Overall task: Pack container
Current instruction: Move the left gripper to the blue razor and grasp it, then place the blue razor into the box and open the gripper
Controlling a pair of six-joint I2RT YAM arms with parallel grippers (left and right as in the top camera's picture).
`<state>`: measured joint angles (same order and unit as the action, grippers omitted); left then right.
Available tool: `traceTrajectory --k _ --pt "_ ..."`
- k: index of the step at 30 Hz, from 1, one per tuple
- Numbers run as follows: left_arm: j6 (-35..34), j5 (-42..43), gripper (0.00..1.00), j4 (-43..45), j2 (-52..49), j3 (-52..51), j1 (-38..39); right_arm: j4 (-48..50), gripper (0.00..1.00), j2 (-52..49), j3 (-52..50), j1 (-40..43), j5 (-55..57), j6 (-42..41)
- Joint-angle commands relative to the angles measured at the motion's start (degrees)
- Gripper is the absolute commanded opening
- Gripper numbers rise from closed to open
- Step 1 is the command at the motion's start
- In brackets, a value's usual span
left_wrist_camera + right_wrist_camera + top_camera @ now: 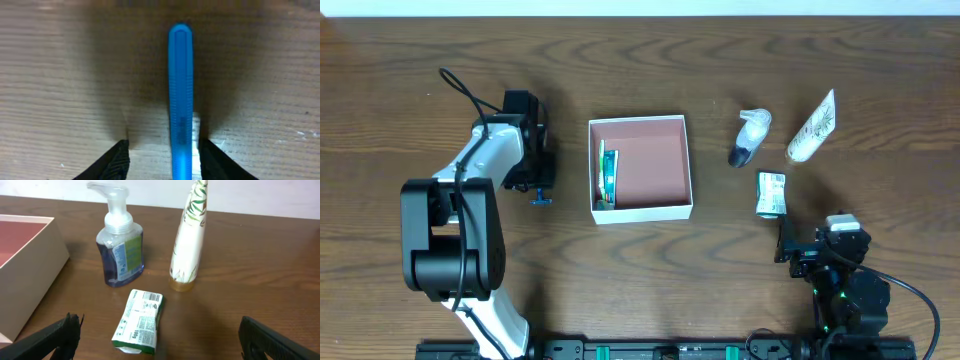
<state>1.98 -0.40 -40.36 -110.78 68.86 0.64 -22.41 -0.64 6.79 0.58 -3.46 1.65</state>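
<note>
Wood-grain desk point(410, 40) surface is seen in all views. The container point(640, 165) is located at desk centre, open side up, with a green-and-white item point(607, 172) laid along its left inner wall. Left of it, the left gripper point(162, 150) is lowered, jaws apart, with a blue handle point(180, 90) lying between them. The right gripper point(160, 330) jaws are spread wide near a green-white packet point(139, 322). A pump bottle point(120, 245) and a leaf-printed tube point(189, 240) are stood beyond the packet.

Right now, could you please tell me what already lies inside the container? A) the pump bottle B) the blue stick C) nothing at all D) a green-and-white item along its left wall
D: overhead, a green-and-white item lies against the left inner wall of the container; the pump bottle stands outside it.
</note>
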Motion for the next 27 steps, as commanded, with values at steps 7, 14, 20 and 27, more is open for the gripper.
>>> traceTrajectory --k 7,14,20,27 --pt "0.8 0.0 0.06 -1.9 -1.5 0.0 0.0 -0.1 0.99 0.3 -0.2 0.6 -0.4 -0.8" --pt "-2.5 0.2 0.06 -10.0 9.9 2.3 1.6 -0.1 0.99 0.3 -0.2 0.6 -0.4 -0.8" --pt "-7.8 5.2 0.06 -14.6 24.9 2.3 8.9 -0.1 0.99 0.3 -0.2 0.6 -0.4 -0.8" --pt "-15.6 3.7 0.06 -9.9 30.9 1.9 20.5 -0.1 0.99 0.3 -0.2 0.6 -0.4 -0.8"
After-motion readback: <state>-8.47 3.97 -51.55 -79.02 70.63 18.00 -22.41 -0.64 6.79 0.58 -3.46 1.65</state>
